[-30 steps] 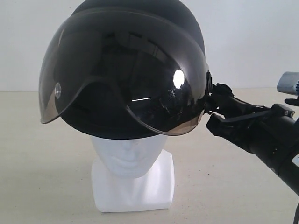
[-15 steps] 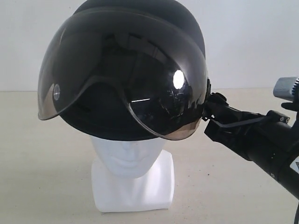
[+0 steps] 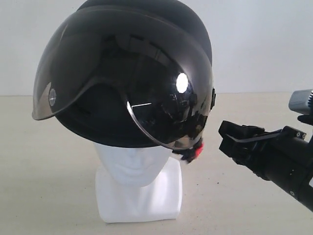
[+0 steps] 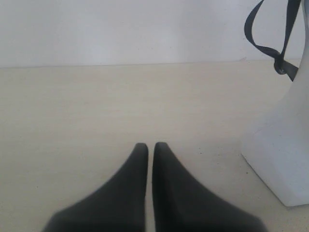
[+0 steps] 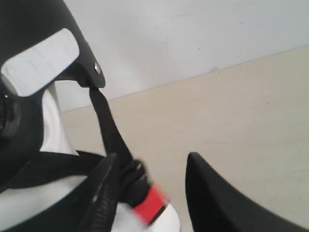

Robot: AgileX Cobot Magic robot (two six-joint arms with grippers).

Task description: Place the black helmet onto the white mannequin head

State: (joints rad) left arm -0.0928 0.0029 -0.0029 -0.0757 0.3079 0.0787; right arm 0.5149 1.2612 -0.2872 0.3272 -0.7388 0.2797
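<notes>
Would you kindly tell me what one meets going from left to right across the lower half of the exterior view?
white mannequin head → red strap buckle → right gripper

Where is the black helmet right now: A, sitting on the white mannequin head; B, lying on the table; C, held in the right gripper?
A: the black helmet rests over the white mannequin head, and the right gripper stands open, clear of the shell.

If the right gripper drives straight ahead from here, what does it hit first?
Probably the red strap buckle hanging under the black helmet, then the white mannequin head; depth is unclear.
</notes>
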